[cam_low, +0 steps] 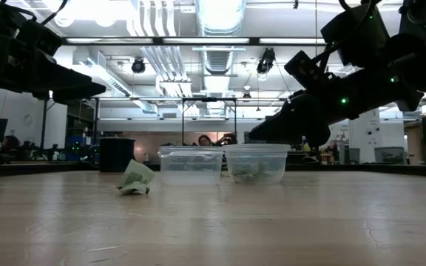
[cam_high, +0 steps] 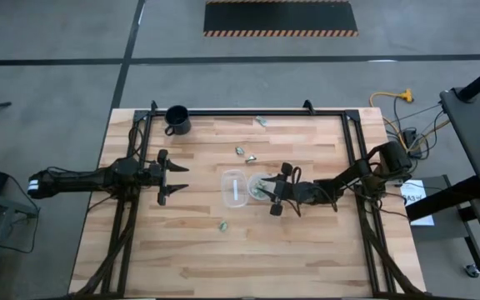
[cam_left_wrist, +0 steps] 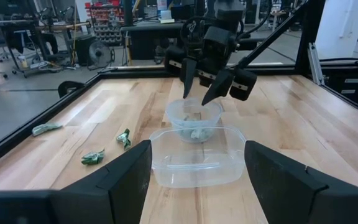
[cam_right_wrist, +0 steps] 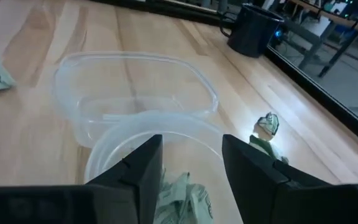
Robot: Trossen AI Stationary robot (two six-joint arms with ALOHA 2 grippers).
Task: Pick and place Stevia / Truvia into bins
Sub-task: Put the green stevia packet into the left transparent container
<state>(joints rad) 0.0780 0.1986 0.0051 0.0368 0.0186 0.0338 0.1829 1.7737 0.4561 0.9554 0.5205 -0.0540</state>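
Note:
Two clear bins stand side by side mid-table: a rectangular one (cam_high: 234,189) and a round cup (cam_high: 258,187) with crumpled green-white Stevia packets (cam_left_wrist: 196,133) in it. My right gripper (cam_high: 267,190) hangs open and empty just above the round cup's rim (cam_right_wrist: 142,127). My left gripper (cam_high: 182,178) waits open left of the bins, above the table. Loose packets lie on the wood: one near the far edge (cam_high: 261,121), two beyond the bins (cam_high: 245,153), and one on the near side (cam_high: 222,225).
A black mug (cam_high: 177,119) stands at the far left corner. The black frame rail (cam_high: 248,112) runs along the far edge, and rails border both sides. Bare wood stretches across the near half of the table (cam_high: 248,258).

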